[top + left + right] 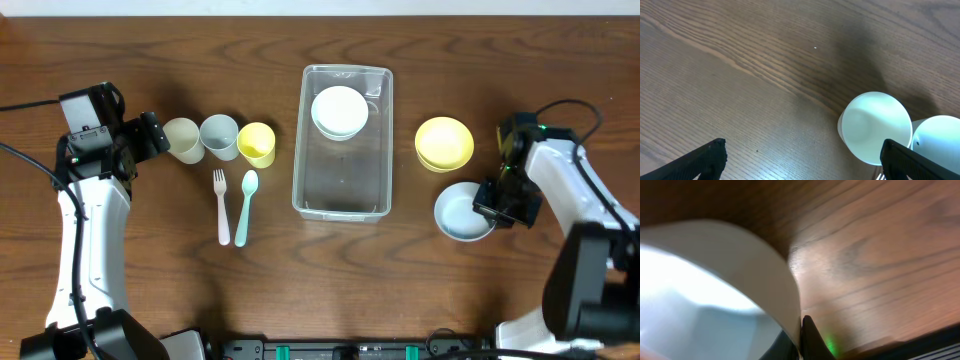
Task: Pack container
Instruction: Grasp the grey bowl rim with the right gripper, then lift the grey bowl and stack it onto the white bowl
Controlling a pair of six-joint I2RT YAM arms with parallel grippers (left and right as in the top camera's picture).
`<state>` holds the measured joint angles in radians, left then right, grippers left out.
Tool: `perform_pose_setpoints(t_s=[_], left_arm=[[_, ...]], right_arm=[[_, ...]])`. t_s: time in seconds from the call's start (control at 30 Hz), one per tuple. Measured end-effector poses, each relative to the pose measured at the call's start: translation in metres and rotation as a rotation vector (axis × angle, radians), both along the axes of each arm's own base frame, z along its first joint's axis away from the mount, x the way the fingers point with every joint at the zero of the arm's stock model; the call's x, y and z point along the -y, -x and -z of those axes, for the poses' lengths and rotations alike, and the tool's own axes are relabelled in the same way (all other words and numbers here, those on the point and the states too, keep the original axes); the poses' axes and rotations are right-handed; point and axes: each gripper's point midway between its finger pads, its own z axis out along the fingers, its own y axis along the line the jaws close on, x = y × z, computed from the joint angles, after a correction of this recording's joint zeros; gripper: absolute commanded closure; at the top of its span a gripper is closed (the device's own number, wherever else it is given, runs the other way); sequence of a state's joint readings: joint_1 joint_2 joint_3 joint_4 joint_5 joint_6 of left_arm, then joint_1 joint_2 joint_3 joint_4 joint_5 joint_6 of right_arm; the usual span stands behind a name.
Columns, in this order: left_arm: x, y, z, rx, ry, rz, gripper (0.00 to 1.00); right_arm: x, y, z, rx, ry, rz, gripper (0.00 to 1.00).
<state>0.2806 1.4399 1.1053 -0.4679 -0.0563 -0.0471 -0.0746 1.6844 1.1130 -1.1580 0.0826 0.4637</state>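
Three views are each giving you something different, and only the overhead is showing you the container, which is sitting at the middle of the table with a packed white bowl resting at its far end. From above, your right gripper is sitting at the right rim of the loose white bowl, just in front of the yellow bowls. The right wrist view is filling in the grip: the bowl's wall is running straight down against a dark finger, so the jaws are pinching that rim. This close view is blurring badly and cutting off most of the bowl. Your left gripper is hanging spread wide over bare wood, with the beige cup just beside one finger and the grey cup being cropped at the frame's edge. The overhead alone is showing the yellow cup and spoon.
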Motion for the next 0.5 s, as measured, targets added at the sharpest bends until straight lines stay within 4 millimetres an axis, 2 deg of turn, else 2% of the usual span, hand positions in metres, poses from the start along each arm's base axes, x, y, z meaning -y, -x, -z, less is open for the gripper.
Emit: perform_pose_setpoints(t_s=[0.13,0.2,0.27,0.37,0.43,0.5], left_arm=[[0.000,0.000,0.000,0.000,0.000,0.000,0.02],[0.000,0.000,0.000,0.000,0.000,0.000,0.02],[0.000,0.000,0.000,0.000,0.000,0.000,0.02],[0.000,0.000,0.000,-0.001,0.000,0.000,0.02],[0.000,0.000,0.000,0.000,0.000,0.000,0.02],[0.000,0.000,0.000,0.000,0.000,0.000,0.02]], right_arm=[[-0.010,-0.019,-0.040,0.197,-0.005,-0.074,0.99],[-0.026,-0.045,-0.072,0.370,-0.034,-0.130,0.99],[-0.048,-0.078,-0.118,0.584,-0.085,-0.183,0.99],[-0.081,-0.112,-0.179,0.828,-0.172,-0.238,0.99],[-0.102,-0.129,-0.207,0.933,-0.227,-0.273,0.99],[-0.122,-0.144,-0.219,0.975,-0.271,-0.312,0.99]])
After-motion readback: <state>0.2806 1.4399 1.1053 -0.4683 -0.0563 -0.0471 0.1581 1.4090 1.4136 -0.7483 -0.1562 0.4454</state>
